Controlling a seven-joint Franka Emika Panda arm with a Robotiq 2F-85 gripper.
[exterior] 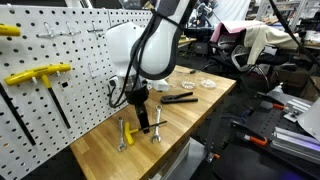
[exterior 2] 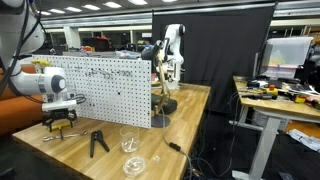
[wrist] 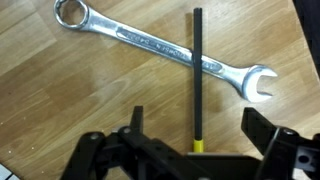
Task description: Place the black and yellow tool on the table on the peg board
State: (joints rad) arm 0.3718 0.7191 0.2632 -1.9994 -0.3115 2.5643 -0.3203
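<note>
In the wrist view a long silver steel spanner point(wrist: 150, 42) crosses the black-shafted, yellow-handled hex key point(wrist: 197, 100) at upper centre; bare light wooden tabletop point(wrist: 60, 100) lies open at left and upper right.

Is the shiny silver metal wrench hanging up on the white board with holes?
No, in the wrist view the silver wrench lies flat on the light wooden table.
</note>
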